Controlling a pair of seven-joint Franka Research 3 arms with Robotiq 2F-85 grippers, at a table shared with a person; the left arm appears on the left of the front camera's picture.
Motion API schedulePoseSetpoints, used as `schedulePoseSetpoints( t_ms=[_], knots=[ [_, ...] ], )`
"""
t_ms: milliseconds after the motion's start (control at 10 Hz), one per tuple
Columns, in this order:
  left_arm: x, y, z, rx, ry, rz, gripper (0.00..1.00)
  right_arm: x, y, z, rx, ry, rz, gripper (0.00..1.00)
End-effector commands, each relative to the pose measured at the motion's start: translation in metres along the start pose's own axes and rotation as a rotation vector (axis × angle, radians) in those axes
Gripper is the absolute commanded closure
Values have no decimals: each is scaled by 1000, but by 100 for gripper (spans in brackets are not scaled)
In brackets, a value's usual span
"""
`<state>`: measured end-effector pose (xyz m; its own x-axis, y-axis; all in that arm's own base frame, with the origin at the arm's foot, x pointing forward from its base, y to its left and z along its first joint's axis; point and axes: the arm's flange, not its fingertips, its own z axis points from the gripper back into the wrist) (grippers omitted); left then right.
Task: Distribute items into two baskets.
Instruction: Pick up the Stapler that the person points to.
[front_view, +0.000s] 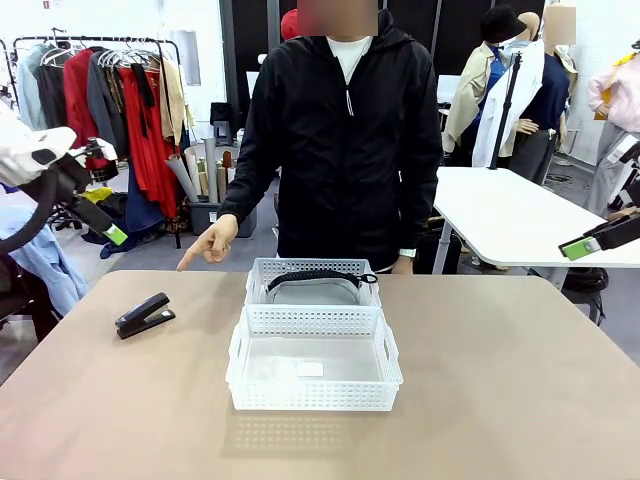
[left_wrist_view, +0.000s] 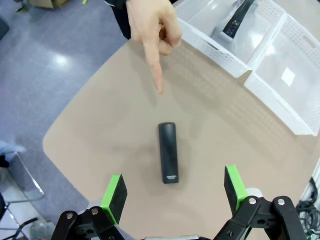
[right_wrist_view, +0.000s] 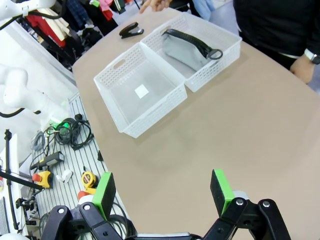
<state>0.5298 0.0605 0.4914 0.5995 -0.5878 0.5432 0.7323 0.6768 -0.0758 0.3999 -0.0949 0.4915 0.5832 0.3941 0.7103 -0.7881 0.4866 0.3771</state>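
left gripper (left_wrist_view: 173, 190) wide open, empty; black stapler (left_wrist_view: 168, 152) lies ahead, centred between its fingers (left_wrist_view: 114, 196), long axis across their closing line

In the middle of the front picture I see the near basket (front_view: 313, 395) and the far basket (front_view: 262, 275) touching on the table (front_view: 500, 380), with the pouch (front_view: 315, 291) in the far one. The stapler (front_view: 144, 316) lies at the left, apart from them, and a person's hand (front_view: 212, 243) is up and right of it.
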Motion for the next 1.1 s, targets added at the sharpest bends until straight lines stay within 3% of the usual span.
schedulePoseSetpoints(
  t_ms=[0, 400, 1000],
  knots=[
    [8, 20, -16, 29, 31, -55, 0, 0, 1, 0, 3, -4, 4, 0],
    [17, 34, -64, 52, 163, -133, 0, 0, 1, 0, 3, -4, 4, 0],
    [25, 24, -112, -8, 377, -276, 0, 0, 1, 0, 3, -4, 4, 0]
  ],
)
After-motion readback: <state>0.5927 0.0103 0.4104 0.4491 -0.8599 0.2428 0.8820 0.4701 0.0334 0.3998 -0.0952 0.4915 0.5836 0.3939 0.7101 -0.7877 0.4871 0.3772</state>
